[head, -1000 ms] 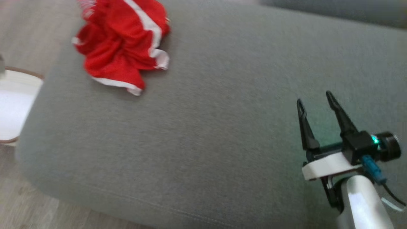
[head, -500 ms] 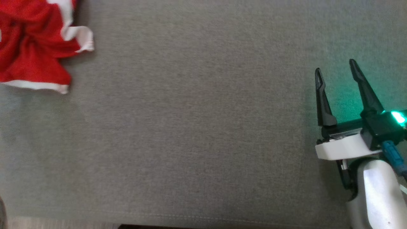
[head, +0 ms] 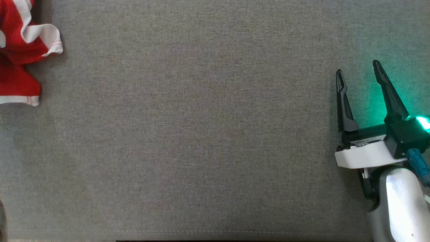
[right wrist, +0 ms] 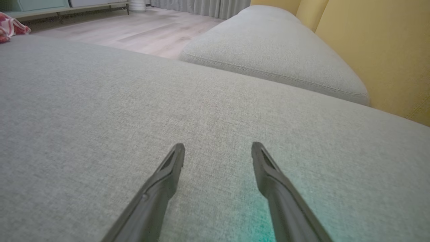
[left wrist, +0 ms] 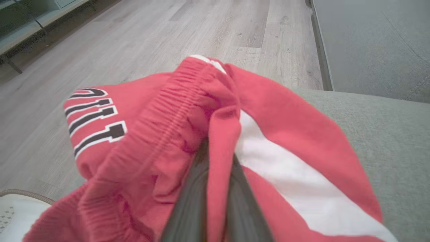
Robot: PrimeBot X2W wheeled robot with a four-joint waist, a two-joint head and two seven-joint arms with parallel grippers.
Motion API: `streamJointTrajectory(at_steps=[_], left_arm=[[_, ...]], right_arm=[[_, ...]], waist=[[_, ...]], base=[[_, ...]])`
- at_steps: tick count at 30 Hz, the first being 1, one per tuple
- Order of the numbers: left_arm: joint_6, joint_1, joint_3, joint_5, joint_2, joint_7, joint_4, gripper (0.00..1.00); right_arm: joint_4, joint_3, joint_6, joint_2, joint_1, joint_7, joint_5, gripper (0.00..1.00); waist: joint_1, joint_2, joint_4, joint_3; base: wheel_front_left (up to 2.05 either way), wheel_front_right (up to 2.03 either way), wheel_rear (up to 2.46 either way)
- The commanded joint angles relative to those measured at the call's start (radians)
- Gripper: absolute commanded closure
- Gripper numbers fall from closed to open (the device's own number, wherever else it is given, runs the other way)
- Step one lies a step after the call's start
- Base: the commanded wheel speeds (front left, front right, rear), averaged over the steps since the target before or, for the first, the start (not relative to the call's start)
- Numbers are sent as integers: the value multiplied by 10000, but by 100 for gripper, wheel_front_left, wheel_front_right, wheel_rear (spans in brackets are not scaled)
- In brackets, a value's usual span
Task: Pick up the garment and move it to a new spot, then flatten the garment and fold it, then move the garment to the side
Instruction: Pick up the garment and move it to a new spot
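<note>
The garment [head: 20, 43] is red shorts with white stripes, crumpled at the far left edge of the grey sofa cushion [head: 201, 134] in the head view. In the left wrist view the garment [left wrist: 161, 141] has an elastic waistband and black-and-white lettering. My left gripper [left wrist: 218, 158] is shut on a raised fold of it, red cloth pinched between the two dark fingers. My right gripper [head: 357, 67] hovers open over bare cushion at the right, far from the garment. From the right wrist the open gripper [right wrist: 218, 146] shows, and the garment [right wrist: 10, 28] is small at the far left.
A second grey cushion [right wrist: 275, 50] lies beyond the first, against a yellow backrest [right wrist: 386, 50]. Wooden floor [left wrist: 168, 33] runs past the cushion's edge behind the garment. A white round thing [left wrist: 13, 211] sits low beside the cushion.
The head camera has swung, so the garment now sits at the picture's left edge and the floor has left the frame. My right gripper stays open but has moved lower and sideways.
</note>
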Motion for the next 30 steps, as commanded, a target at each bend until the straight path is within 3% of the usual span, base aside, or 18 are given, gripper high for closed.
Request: streamJointTrajectory(at_steps=[1,11,15,24,30], left_arm=[[74,-379,128,125,658,-98,-205,100],[-262,-713,-495,463,900,-600,-400,100],[-408,-984,-903,494,708,-577,-865,100],[-506,-1305,-1622,-16,-816,-275,-1804,100],[-219,-1376,-1610,-793,-2531,-397,-2274,100]], right_arm=[[-247,277,75,-39,-105,-142,107,0],[696,368,75,-39,-172,-639,647,0],[1246,361,75,-39,-125,-878,994,0],[2587,462,75,-39,224,-1365,2006,0],[3139,351,75,-39,492,-1495,2469,0]], waist=[[-1,0,2,-65],[-1,0,-36,-1278],[-1,0,-163,-2110],[-1,0,-782,-4234],[-1,0,-1207,-5017]], base=[[0,0,0],[0,0,0],[0,0,0],[0,0,0],[0,0,0]])
